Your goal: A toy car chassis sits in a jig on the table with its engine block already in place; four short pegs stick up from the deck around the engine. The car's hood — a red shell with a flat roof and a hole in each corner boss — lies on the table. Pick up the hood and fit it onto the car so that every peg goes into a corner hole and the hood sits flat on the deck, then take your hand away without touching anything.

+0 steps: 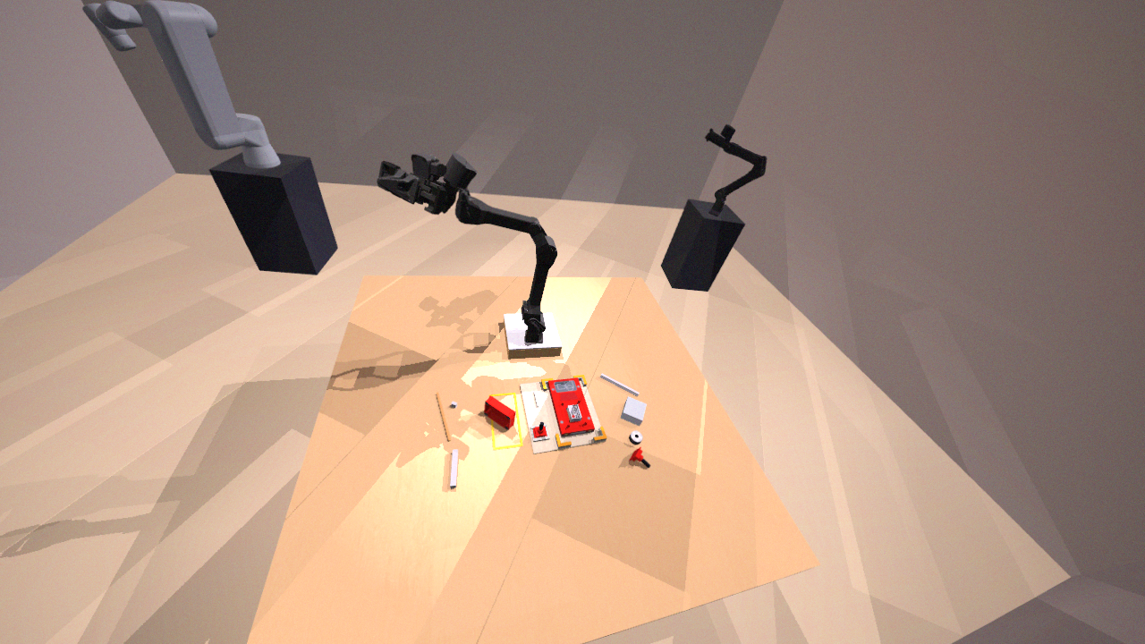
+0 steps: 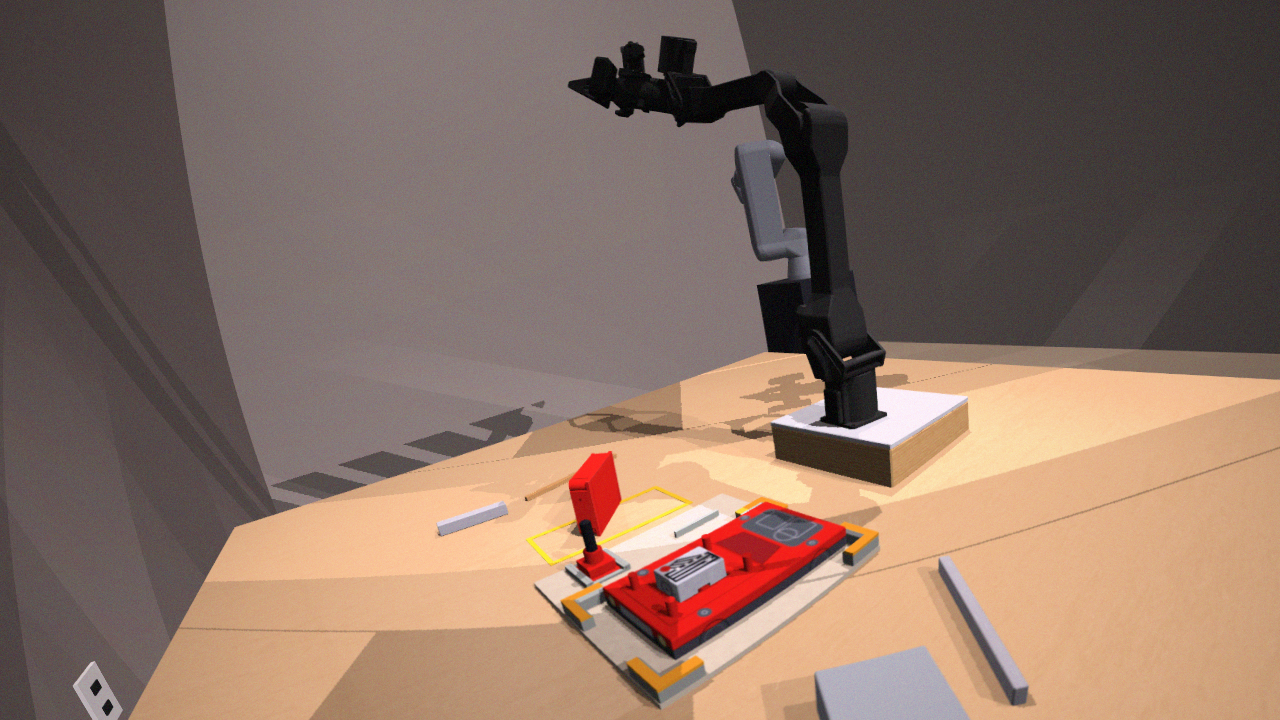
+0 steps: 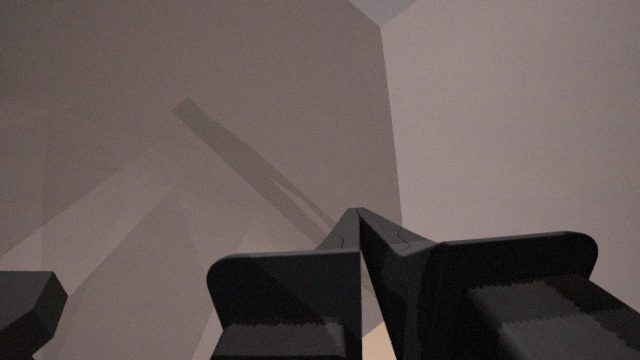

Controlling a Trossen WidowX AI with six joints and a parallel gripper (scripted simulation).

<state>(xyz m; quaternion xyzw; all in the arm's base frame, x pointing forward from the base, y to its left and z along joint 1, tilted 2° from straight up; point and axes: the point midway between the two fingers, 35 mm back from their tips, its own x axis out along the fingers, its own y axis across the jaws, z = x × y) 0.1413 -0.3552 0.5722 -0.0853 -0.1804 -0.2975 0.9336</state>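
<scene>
The red hood (image 1: 499, 412) (image 2: 597, 492) stands tipped up on an edge, partly over the yellow outline left of the jig (image 1: 530, 408) (image 2: 617, 632). The red chassis (image 1: 564, 400) (image 2: 651, 610) sits in the jig with the grey engine block (image 1: 573, 413) (image 2: 689, 573) on its deck. Short red pegs stick up bare around the engine. My gripper (image 1: 381, 175) (image 2: 573, 85) (image 3: 355, 215) is shut on nothing, its fingertips together. It is high above the table and far from the hood, pointing away to the side. The wrist view shows only walls, shadows and a small patch of light surface.
A red piece with a black post (image 1: 540, 430) (image 2: 597, 565) stands on the jig plate beside the chassis. A grey block (image 1: 633, 410) (image 2: 886, 685), a grey bar (image 1: 619, 385) (image 2: 981, 626) and a black-and-white ring (image 1: 635, 437) lie right of it. Another bar (image 1: 453, 468) (image 2: 472, 519) lies left.
</scene>
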